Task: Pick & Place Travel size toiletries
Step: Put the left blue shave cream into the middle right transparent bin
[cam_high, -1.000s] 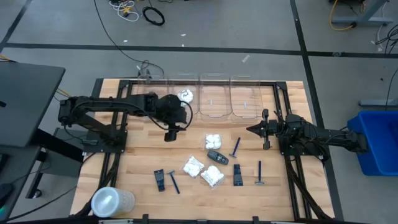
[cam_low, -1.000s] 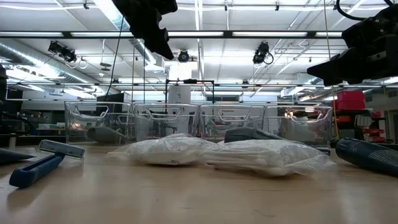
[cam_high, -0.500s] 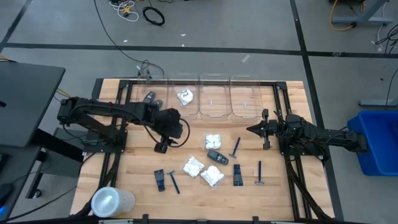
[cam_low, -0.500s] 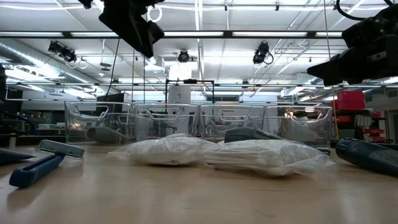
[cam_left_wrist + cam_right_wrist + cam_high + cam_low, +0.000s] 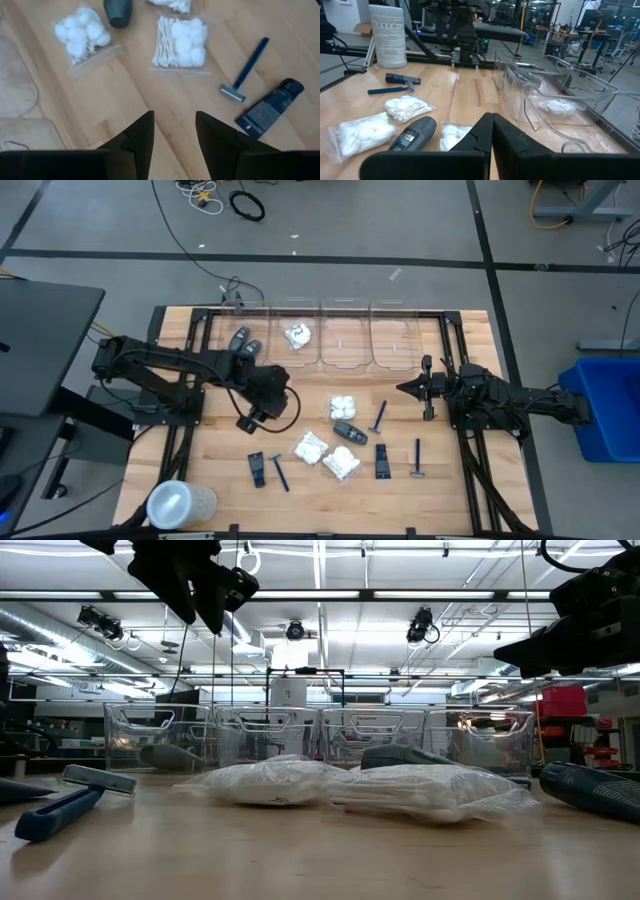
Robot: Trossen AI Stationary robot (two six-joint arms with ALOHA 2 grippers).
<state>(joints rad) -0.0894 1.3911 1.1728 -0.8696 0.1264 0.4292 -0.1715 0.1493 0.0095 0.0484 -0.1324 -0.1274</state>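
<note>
The left gripper [image 5: 243, 423] hangs above bare wood with its fingers parted and nothing between them. The toiletries lie in front of it and to its right: a black tube [image 5: 257, 469], a blue razor [image 5: 280, 473] and white packets [image 5: 311, 447]. Over on the right side, the right gripper [image 5: 403, 389] waits pinched shut and empty.

A: What surrounds the desk [image 5: 200, 460]?
B: A grey floor [image 5: 400, 230] crossed by dark tape lines, with cables [image 5: 247, 205] coiled on it and a blue bin [image 5: 605, 408] to one side.
A: And overhead?
B: Long strip lights [image 5: 400, 595], ducting [image 5: 60, 630] and hanging lamps [image 5: 420, 625].
</note>
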